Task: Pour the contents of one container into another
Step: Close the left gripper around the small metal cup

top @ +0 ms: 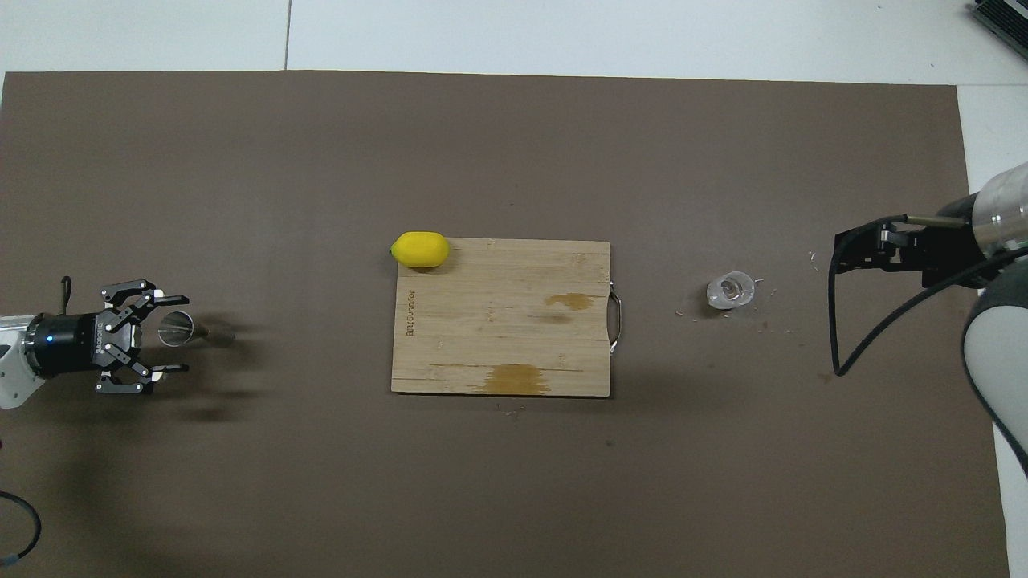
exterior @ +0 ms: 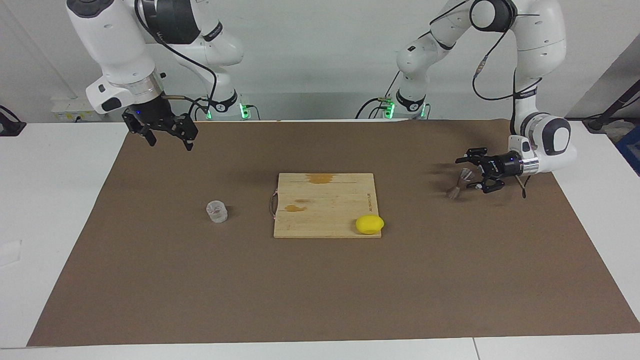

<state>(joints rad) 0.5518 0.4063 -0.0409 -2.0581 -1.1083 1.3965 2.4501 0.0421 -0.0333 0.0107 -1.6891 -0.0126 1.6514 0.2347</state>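
The jigger (exterior: 459, 183) stands at the right of the facing view, on the brown mat (exterior: 320, 290) toward the left arm's end, well apart from the board (exterior: 325, 205). The left gripper (exterior: 470, 174) lies level and low beside it, jaws wide open with 1 finger on each side of the upper cone and nothing held; whether a finger touches the metal I cannot tell. The cup (exterior: 217, 211) sits left of centre in that view, on the mat near the board's handle end, upright. The right gripper (exterior: 167, 136) hangs open and empty at the upper left, over the mat's edge by the robots, waiting. A lemon (exterior: 369, 224) rests on the board's lower right corner. I judge the jigger light, stiff and slick, and top-heavy on its small foot, so a nudge could tip it; the narrow waist looks the surest place to close on, since the cones would keep it from sliding through. The cup is likely heavier and breakable, its textured wall giving some grip; take it across the middle of the wall, squeezing gently, leaving the rim free for pouring.
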